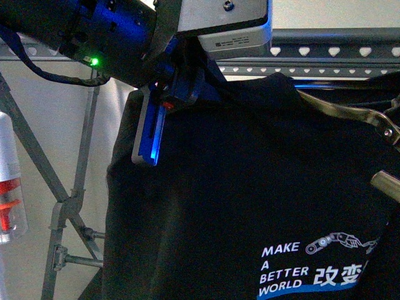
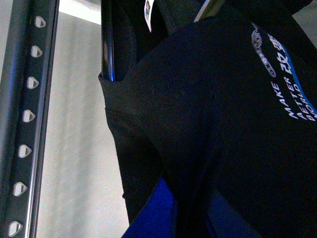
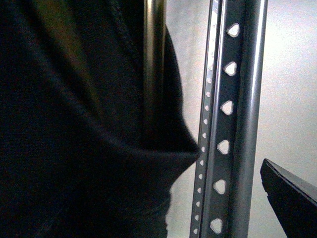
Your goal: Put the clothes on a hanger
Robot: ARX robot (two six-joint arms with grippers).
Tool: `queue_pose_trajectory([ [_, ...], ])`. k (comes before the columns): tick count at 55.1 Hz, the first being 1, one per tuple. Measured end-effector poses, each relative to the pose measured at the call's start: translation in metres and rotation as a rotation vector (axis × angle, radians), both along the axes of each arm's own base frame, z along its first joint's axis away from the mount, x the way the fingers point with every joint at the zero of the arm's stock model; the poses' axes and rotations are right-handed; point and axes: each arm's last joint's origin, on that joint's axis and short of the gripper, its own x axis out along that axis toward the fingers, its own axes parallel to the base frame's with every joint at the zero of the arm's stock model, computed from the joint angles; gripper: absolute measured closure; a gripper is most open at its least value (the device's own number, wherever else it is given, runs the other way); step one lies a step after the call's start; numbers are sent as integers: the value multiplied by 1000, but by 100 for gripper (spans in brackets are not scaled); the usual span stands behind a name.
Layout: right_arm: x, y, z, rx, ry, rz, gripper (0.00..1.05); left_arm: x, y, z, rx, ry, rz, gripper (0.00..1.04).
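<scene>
The black T-shirt (image 1: 250, 187) hangs in front of me, its white "MAKE A BETTER WORLD" print and blue stripe low on the right. Behind it runs the dark grey rack's top rail (image 1: 331, 51) with heart-shaped holes. My left gripper (image 1: 164, 103) is shut on the shirt's upper left shoulder, just under the rail. In the left wrist view its blue fingers (image 2: 148, 220) pinch the cloth (image 2: 198, 124) beside the rail (image 2: 27, 119). In the right wrist view my right gripper (image 3: 188, 198) is open; one dark finger (image 3: 292, 198) shows beyond the rail (image 3: 233, 124), and the shirt (image 3: 74, 124) fills the other side.
A shiny metal clothes hanger (image 1: 350, 112) sticks out of the shirt's collar at the right. The rack's slanted legs and cross braces (image 1: 69, 206) stand at the left. A clear bottle with red inside (image 1: 9, 187) is at the far left edge. A pale wall is behind.
</scene>
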Motion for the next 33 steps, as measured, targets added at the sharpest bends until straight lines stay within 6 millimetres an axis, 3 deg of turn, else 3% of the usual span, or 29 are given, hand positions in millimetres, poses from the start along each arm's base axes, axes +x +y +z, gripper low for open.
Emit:
queue_pose_trajectory([
  [16,27,9,-6,65,45,-53,9,0,0,0,3,-1,9,100],
  [26,41,17,-19,114,59,-60,33,1,1,0,5,-2,15,100],
  [33,43,20,-30,148,74,-57,58,1,2,0,5,-2,19,100],
])
